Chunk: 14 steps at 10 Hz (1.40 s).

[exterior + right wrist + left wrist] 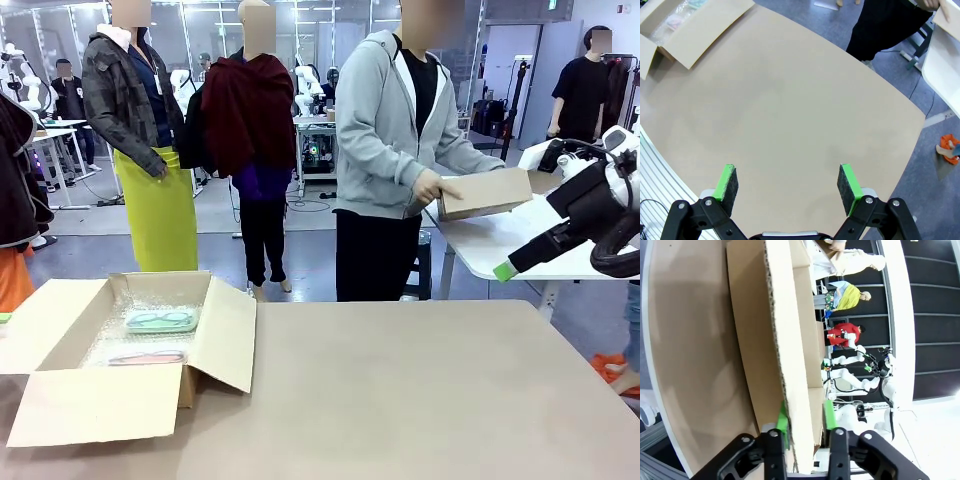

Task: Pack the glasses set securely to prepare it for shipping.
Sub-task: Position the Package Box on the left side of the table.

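The glasses set lies in an open cardboard box (pixel 225 335) at the table's left, on bubble wrap. The mint green case (pixel 161 320) is toward the back and the pale pink case (pixel 147 357) is nearer me. In the left wrist view my left gripper (pixel 806 419) straddles the edge of a box flap (pixel 785 340). Its jaws stand a little apart, wider than the cardboard, which lies against one pad (pixel 783 421). My right gripper (pixel 787 182) hangs open and empty above bare tabletop, and it shows raised at the right side (pixel 505 270).
Across the table a person in a grey hoodie holds a smaller cardboard box (pixel 485 193) over a white side table (pixel 500 250). The box's four flaps spread outward; the right one (pixel 700 30) lies toward the bare brown table (pixel 420 390).
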Each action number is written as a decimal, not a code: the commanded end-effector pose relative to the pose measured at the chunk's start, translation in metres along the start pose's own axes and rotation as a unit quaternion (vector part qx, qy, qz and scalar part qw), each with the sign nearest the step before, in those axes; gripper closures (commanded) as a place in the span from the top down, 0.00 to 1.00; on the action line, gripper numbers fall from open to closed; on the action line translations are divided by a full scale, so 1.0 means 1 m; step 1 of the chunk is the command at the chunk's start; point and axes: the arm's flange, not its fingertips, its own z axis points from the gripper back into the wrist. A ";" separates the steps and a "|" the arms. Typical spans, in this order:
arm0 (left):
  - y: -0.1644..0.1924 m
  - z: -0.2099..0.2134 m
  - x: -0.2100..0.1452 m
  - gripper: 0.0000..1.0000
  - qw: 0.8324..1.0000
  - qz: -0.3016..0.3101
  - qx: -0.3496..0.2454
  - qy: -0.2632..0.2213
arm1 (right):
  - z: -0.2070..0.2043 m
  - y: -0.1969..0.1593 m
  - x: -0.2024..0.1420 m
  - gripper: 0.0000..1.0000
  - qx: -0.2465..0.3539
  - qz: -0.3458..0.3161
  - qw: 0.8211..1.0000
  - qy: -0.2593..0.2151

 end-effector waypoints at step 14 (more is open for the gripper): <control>-0.352 -0.180 -0.121 1.00 0.786 -0.445 0.397 0.163 | 0.001 0.002 0.000 1.00 -0.005 -0.004 1.000 -0.001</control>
